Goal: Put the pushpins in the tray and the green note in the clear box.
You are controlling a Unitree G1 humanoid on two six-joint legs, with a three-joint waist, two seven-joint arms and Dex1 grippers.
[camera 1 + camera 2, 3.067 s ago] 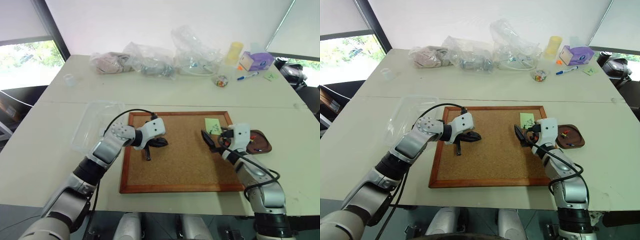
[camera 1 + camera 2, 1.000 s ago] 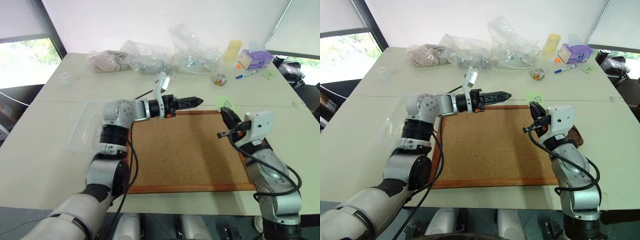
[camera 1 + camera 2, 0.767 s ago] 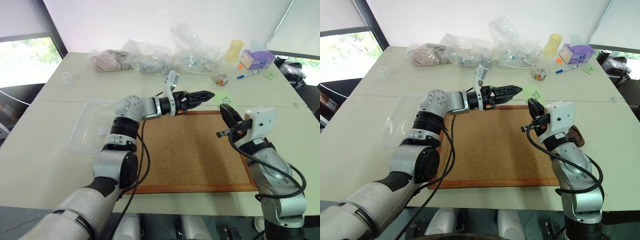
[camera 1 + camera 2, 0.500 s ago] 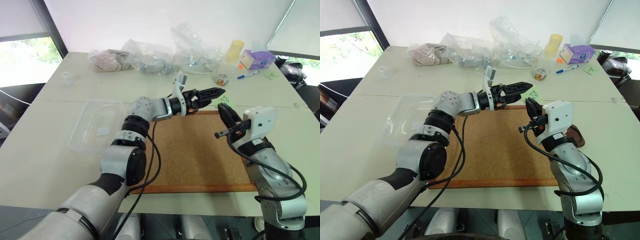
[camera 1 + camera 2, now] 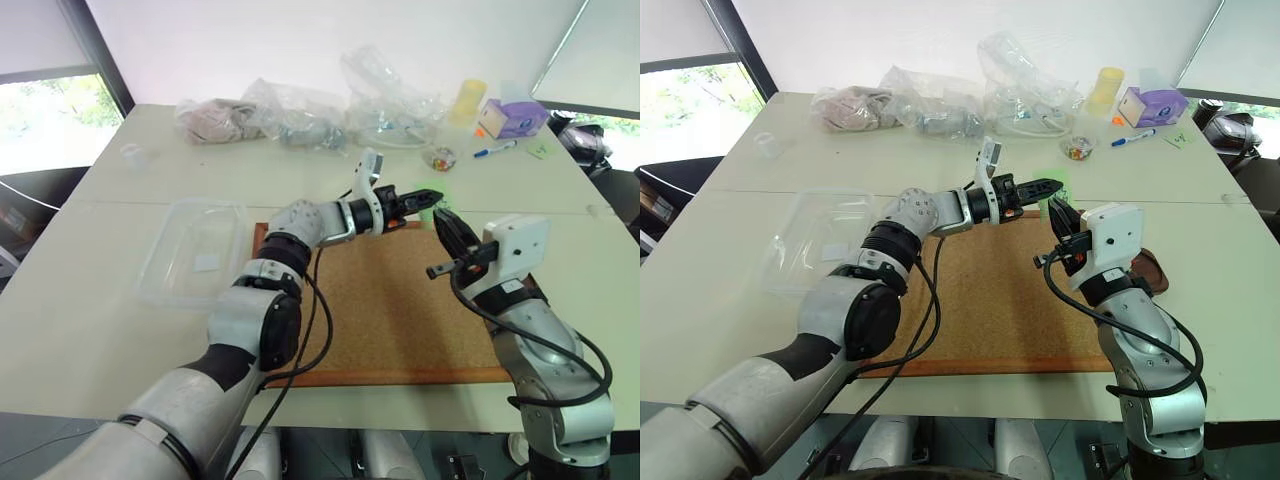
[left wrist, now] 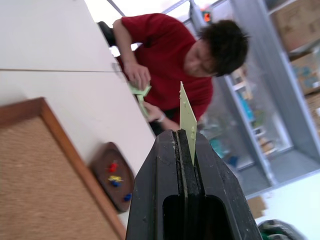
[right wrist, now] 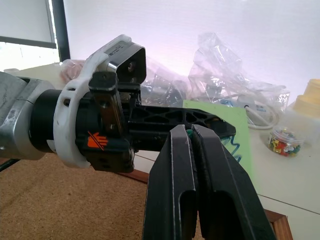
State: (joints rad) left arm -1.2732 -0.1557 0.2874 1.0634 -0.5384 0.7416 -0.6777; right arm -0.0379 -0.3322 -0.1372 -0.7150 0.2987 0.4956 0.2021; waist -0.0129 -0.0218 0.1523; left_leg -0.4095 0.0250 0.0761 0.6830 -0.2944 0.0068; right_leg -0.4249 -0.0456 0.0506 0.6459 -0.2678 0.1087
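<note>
Silver-grey arm shells with black joints here, black cables looping along both. White camera housings sit at each wrist; an orange mark shows on the left gripper (image 7: 220, 131), and the right gripper (image 5: 1055, 212) has black fingers.

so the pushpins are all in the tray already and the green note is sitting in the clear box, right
Not quite. The pushpins do lie in the tray, but the green note is not in the clear box: the left gripper pinches it above the cork board, as the right wrist view shows.

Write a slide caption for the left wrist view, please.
Left pincer shut on the green note, off to the side of the tray holding pushpins.
</note>
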